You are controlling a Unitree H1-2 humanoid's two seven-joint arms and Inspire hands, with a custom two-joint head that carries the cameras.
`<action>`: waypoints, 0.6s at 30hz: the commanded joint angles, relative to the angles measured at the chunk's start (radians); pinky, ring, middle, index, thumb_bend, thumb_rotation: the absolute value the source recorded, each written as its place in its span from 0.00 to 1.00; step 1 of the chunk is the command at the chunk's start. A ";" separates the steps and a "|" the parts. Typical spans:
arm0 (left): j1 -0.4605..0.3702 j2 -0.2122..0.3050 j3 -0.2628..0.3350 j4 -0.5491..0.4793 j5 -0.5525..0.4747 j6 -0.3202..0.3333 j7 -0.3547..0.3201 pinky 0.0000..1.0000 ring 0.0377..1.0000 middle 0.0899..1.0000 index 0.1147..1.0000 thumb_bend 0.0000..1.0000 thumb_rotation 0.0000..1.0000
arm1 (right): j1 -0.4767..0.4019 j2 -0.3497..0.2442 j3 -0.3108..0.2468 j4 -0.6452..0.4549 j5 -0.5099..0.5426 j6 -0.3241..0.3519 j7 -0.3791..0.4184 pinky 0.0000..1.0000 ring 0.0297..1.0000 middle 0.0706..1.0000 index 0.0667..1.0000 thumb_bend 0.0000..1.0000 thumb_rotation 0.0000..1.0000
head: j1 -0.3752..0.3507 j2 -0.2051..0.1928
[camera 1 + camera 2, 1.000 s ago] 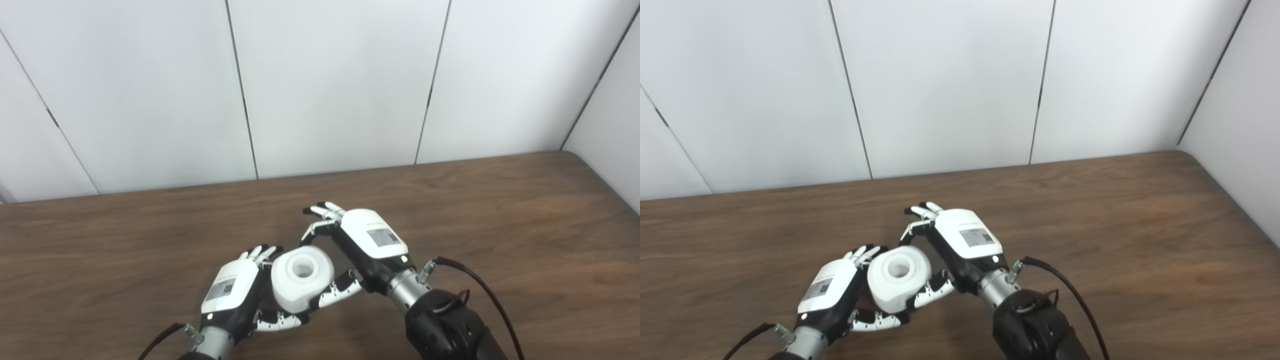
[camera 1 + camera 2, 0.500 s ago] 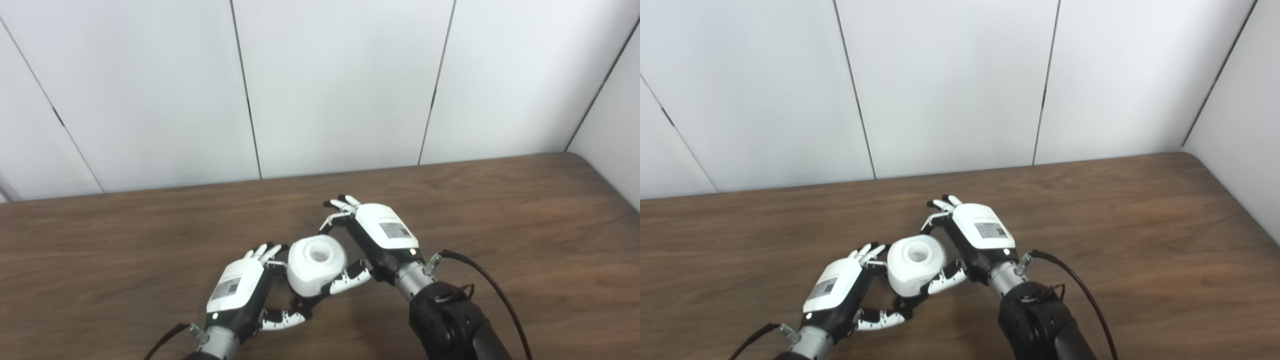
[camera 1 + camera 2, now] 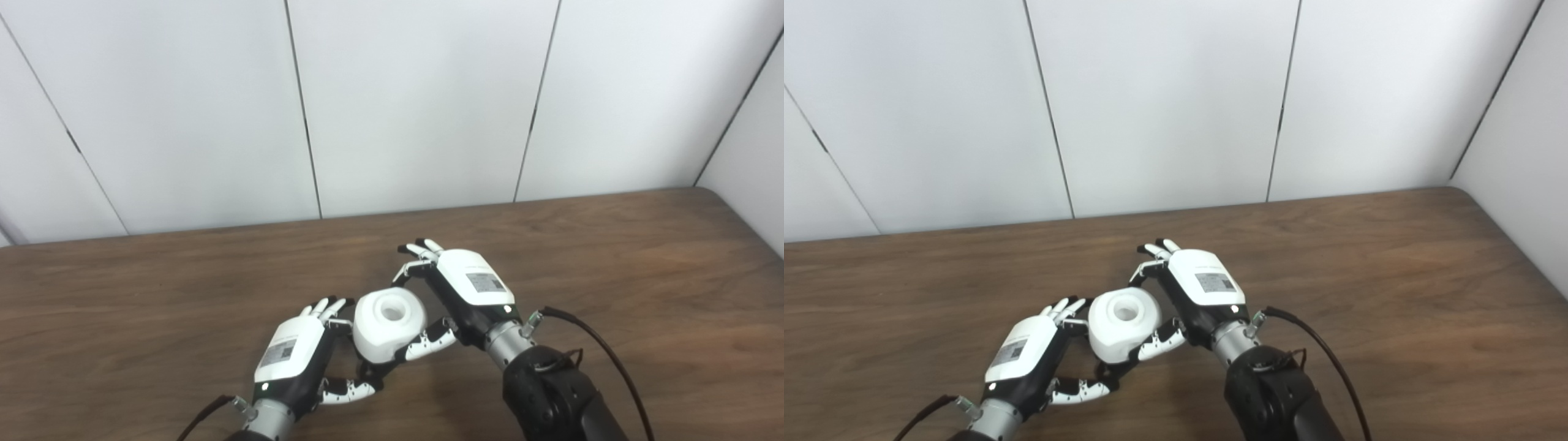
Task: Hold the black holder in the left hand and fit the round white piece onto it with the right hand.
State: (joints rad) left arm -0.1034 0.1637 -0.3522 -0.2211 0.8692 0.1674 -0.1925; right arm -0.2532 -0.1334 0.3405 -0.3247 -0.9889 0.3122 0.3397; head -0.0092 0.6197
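Left eye view: a round white piece [image 3: 389, 324], smooth, with a central hollow, sits cupped between the left hand [image 3: 298, 356] and right hand [image 3: 463, 293] above the wooden table [image 3: 612, 275]. Right eye view: both hands' fingers curl against it; the black holder is barely visible beneath.

Brown wooden table [image 3: 612, 263], white panelled wall [image 3: 416, 104]
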 commanded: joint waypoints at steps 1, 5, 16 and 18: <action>-0.019 -0.013 -0.008 -0.023 -0.002 -0.019 0.017 1.00 0.98 0.93 0.41 0.52 0.05 | 0.026 -0.031 0.017 0.010 -0.032 0.020 0.058 0.78 0.96 0.90 0.44 0.51 0.15 | 0.000 0.001; -0.020 -0.017 -0.010 -0.020 0.002 -0.016 0.018 1.00 0.99 0.93 0.41 0.52 0.05 | 0.024 -0.037 0.036 -0.016 -0.037 0.001 0.060 0.77 0.95 0.90 0.44 0.51 0.15 | 0.006 -0.001; -0.023 -0.024 -0.013 -0.014 0.012 -0.018 0.029 1.00 0.98 0.92 0.41 0.52 0.05 | 0.052 -0.045 0.084 -0.091 -0.034 -0.048 0.052 0.80 0.96 0.89 0.44 0.51 0.15 | 0.017 0.000; -0.024 -0.024 -0.014 -0.012 0.013 -0.021 0.032 1.00 0.98 0.92 0.41 0.52 0.05 | 0.057 -0.051 0.090 -0.101 -0.033 -0.056 0.053 0.80 0.96 0.90 0.44 0.51 0.15 | 0.020 0.000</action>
State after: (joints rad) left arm -0.1029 0.1500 -0.3619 -0.2208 0.8716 0.1667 -0.1911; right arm -0.2157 -0.1788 0.3992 -0.4161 -1.0303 0.3002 0.3502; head 0.0092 0.6182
